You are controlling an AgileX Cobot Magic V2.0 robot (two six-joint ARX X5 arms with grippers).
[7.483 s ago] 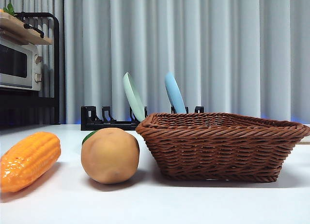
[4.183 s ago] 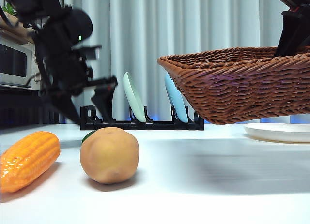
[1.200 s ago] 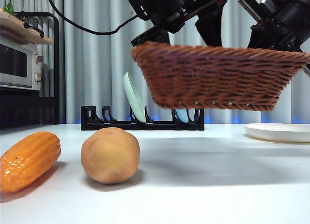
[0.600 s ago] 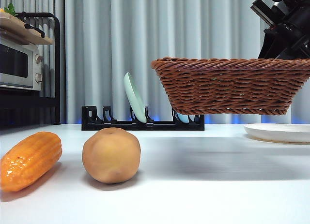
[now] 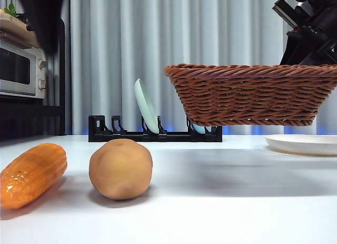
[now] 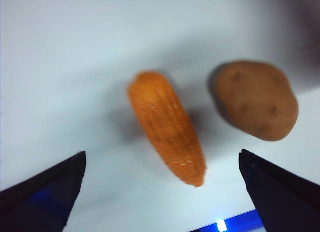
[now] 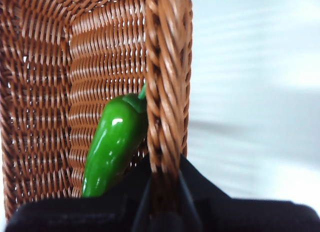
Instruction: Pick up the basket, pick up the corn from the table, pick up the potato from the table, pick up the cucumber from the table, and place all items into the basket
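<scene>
The corn [image 5: 31,174] was seen nearest in the front view, lying on the table [image 5: 221,202] at the left edge, its long axis angled from near-left to far-right. The potato [image 5: 120,168] was set just beside it, apart from it, rounded with no clear direction. In the left wrist view, the corn [image 6: 167,128] was framed between the widely spread jaws of the left gripper [image 6: 162,192], held above it and not touching; the cob's narrow tip was pointed toward the gripper, and the potato [image 6: 256,99] lay off to one side, nearer one jaw. The left arm was shown in the front view only as a dark blur at the top left corner.

Farther back, the basket [image 5: 253,94] was held up off the table, roughly level, by the right gripper [image 7: 164,189], clamped on its braided rim [image 7: 167,76] with one jaw inside and one outside. The cucumber [image 7: 112,144] was visible only in the right wrist view: a glossy green vegetable lying inside the basket against the gripped wall, its stem end pointed away from the gripper. It was hidden by the wicker in the front view. A white plate [image 5: 301,144] lay under the basket's right end, and a black dish rack [image 5: 152,134] with a pale green plate [image 5: 146,107] stood behind.
</scene>
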